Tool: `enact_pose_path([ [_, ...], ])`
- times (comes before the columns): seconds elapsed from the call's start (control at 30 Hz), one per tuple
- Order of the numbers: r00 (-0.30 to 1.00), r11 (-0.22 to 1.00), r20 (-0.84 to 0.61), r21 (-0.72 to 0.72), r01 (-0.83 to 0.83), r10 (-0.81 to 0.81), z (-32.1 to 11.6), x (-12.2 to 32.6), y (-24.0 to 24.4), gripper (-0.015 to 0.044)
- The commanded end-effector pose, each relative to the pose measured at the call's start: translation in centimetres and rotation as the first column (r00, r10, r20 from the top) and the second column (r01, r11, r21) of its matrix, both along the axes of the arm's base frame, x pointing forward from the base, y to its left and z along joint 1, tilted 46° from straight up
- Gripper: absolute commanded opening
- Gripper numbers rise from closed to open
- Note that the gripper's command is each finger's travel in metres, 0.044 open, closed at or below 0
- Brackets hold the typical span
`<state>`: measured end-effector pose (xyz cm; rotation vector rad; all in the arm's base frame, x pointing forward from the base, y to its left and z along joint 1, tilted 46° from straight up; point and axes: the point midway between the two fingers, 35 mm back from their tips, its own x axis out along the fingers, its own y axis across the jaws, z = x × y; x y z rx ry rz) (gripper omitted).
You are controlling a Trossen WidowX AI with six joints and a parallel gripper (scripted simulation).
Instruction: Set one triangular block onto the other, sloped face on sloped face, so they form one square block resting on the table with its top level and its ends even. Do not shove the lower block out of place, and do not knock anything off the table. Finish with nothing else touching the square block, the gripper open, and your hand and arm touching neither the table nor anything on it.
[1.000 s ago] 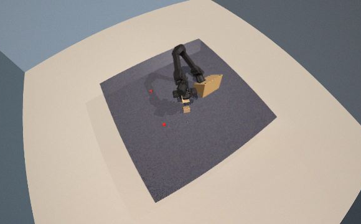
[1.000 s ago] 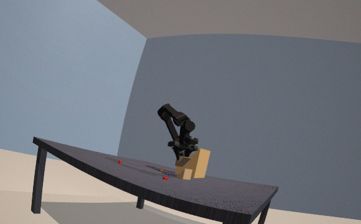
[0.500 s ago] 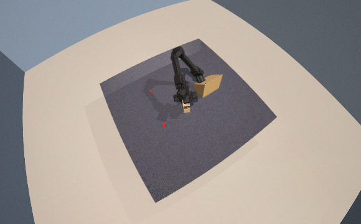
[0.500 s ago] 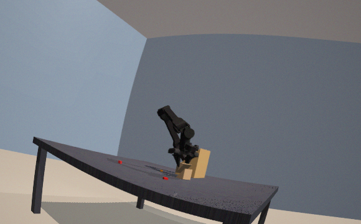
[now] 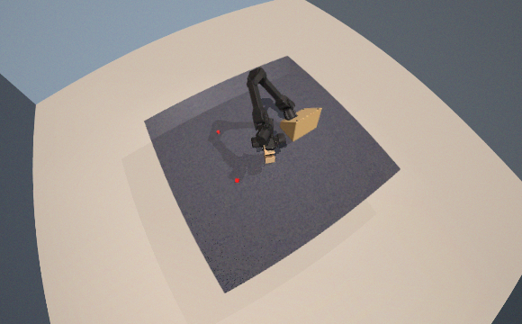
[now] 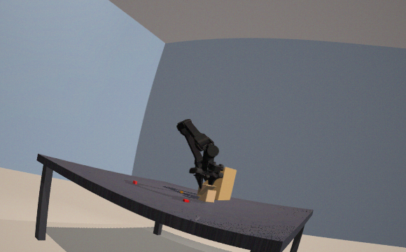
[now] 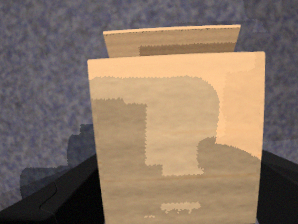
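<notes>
My gripper [image 5: 268, 150] [image 6: 206, 185] [image 7: 174, 154] is shut on one light wooden triangular block, its fingers on either side. This held block [image 7: 175, 117] fills the middle of the wrist view, with a broad flat face toward the camera. The other triangular block [image 5: 270, 159] [image 6: 209, 196] [image 7: 172, 37] rests on the table. In the wrist view it shows just beyond the held block's far edge, which hides the rest of it. The held block is very close above and behind it; whether they touch I cannot tell. The ends look roughly in line, the lower block slightly askew.
A large tan wedge-shaped block [image 5: 307, 123] [image 6: 227, 185] stands close beside the gripper and under part of the arm. Two small red pieces [image 5: 218, 131] [image 5: 237, 180] [image 6: 135, 182] [image 6: 186, 201] lie on the dark table [image 5: 288, 216] [image 6: 245, 213]. A tiny orange piece [image 6: 182, 192] also shows.
</notes>
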<state>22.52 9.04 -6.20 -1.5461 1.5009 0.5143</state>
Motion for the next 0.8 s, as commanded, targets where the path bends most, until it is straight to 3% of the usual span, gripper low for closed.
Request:
enact_pose_path([
  [0.0, 1.0, 1.0, 0.004, -0.002, -0.006, 0.006, 0.04, 0.05, 0.01, 0.0],
  [0.77, 1.0, 1.0, 0.007, -0.003, -0.01, 0.01, -0.5, 0.26, -0.16, 0.0],
])
